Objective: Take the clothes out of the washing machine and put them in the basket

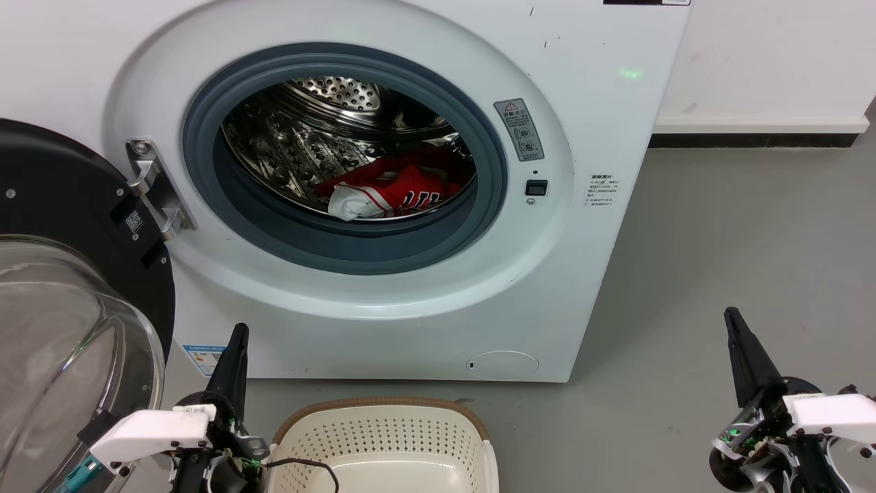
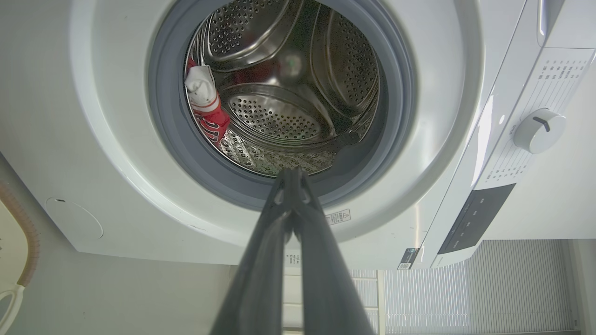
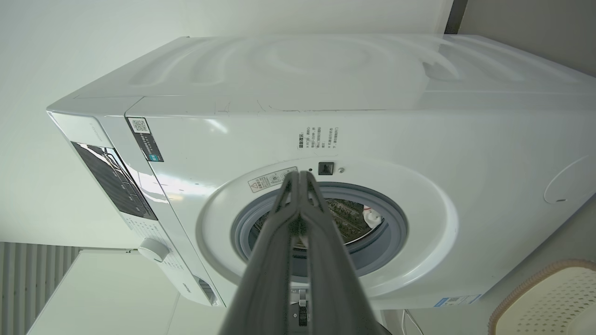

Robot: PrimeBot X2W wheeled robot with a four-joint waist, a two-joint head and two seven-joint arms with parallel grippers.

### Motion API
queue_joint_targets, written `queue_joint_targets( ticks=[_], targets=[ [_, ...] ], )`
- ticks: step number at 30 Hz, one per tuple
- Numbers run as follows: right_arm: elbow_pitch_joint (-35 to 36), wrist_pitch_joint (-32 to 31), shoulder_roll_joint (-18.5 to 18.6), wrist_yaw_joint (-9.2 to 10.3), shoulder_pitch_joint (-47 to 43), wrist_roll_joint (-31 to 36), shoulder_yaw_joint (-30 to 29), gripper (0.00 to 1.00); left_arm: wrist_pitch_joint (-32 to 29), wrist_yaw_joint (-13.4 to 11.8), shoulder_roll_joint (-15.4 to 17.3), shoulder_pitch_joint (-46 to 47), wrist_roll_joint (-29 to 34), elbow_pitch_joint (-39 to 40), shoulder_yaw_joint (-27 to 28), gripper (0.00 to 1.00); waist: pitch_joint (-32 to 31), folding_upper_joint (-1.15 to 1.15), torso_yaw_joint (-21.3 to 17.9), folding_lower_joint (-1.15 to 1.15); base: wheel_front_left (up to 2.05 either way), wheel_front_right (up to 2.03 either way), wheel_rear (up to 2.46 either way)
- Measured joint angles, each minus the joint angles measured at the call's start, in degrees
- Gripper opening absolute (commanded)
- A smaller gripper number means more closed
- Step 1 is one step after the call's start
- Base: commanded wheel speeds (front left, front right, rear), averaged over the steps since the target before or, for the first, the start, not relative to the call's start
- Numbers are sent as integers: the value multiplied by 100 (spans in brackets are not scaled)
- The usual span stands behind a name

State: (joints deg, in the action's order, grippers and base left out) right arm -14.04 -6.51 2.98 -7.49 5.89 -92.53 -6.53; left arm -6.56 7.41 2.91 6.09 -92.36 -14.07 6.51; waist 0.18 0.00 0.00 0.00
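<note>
Fingers [image 1: 231, 373] of my left gripper [image 1: 239, 333] read pressed together on the head view, holding nothing, at lower left near the basket [image 1: 383, 404]. Right gripper [image 1: 731, 316] is likewise closed and empty, lower right over the grey floor [image 1: 718, 239]. Clothes [image 1: 393, 195], red with white, lie heaped at the bottom of the drum [image 1: 287, 137] inside the washing machine [image 1: 588, 103]. Its door [image 1: 61, 185] is swung open to the left. Basket stands on the floor directly before the machine. Left wrist view: I see both fingertips meeting in front of the grey gasket [image 2: 165, 116], clothes at the drum's left edge. Right wrist view: fingertips touching, pointed at the opening. A white scrap of fabric shows inside, and the basket's corner sits at lower right.
</note>
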Motion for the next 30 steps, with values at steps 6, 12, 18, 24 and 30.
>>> queue_joint_targets(
  ticks=[6,12,18,24,30],
  targets=[
    [0,0,0,0,0,0,0,0,0,0,0,0,0,0,0,0,0,0,0,0,0,0,0],
    [0,0,0,0,0,0,0,0,0,0,0,0,0,0,0,0,0,0,0,0,0,0,0],
    [0,0,0,0,0,0,0,0,0,0,0,0,0,0,0,0,0,0,0,0,0,0,0],
    [-42,0,-1,0,-27,-2,1,100,1,-2,-3,-24,1,-47,-8,100,0,0,0,0,0,0,0],
    [-103,103,-4,0,-196,2,67,100,107,-9,-19,-178,35,-126,-99,100,1,0,-2,0,0,0,0]
  ],
)
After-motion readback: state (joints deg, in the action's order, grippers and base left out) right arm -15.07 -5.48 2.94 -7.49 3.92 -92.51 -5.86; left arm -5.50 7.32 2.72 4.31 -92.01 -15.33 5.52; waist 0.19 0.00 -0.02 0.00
